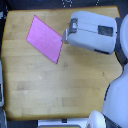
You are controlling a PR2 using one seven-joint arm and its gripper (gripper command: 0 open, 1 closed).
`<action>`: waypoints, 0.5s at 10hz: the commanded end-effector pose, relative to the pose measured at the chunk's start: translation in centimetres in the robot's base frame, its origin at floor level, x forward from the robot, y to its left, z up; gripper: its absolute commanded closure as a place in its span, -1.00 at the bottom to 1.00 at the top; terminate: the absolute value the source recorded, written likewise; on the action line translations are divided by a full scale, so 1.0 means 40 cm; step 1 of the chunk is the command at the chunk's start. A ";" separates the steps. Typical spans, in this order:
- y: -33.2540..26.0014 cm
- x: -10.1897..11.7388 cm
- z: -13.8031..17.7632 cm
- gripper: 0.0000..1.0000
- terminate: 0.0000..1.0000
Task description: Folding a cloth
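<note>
One arm comes in from the exterior view's right, a bulky light-grey forearm lying nearly level and slightly tilted. Its claw (64,36) points to the exterior view's left, and the tip is too small and blurred to tell if the fingers are apart. White rounded body parts show at the lower right.

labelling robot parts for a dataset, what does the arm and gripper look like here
The arm is a bulky, rounded pale grey-white shell with a darker grey rectangular panel on top. It narrows to a small grey metallic gripper with a dark section where it joins the shell. No cables or readable markings show; the picture is too blurred for finer detail.
</note>
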 end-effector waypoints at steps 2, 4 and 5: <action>0.226 -0.006 -0.126 -1.00 -1.00; 0.242 -0.003 -0.157 -1.00 -1.00; 0.244 -0.004 -0.179 -1.00 -1.00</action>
